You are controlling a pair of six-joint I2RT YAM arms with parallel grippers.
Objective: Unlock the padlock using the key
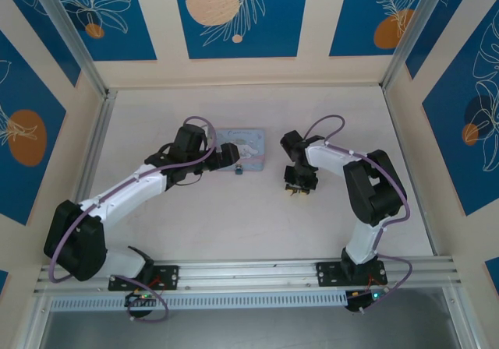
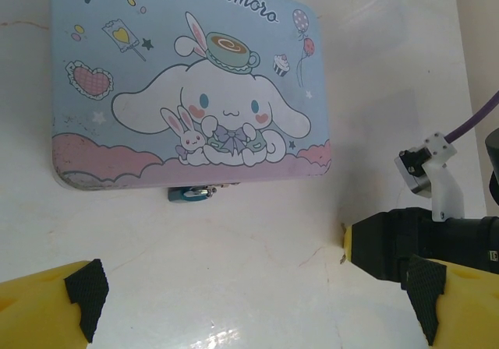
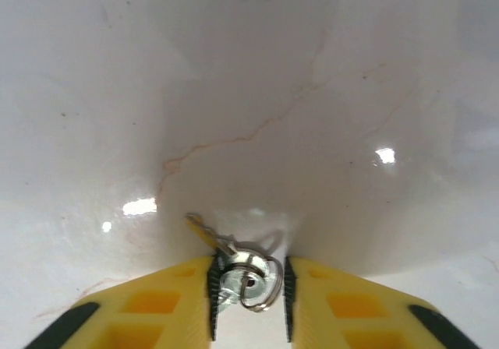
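From where I stand, the pale blue rectangular tin with a cartoon picture (image 1: 248, 145) lies mid-worktop (image 1: 195, 224). The tiny blue-teal padlock (image 1: 238, 169) touches its near edge. The left pincer (image 1: 227, 156) hangs over the tin's left end. Well to the right, the right pincer (image 1: 299, 190) is down at the worktop with the tiny thin metal key (image 3: 234, 265) between its fingers.

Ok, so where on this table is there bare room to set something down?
Free: the wide table stretch between the near rail and the tin, and the far strip between tin and back wall. Crowded: the tin's near edge, with the padlock, left end effector and right end effector closing on the key.
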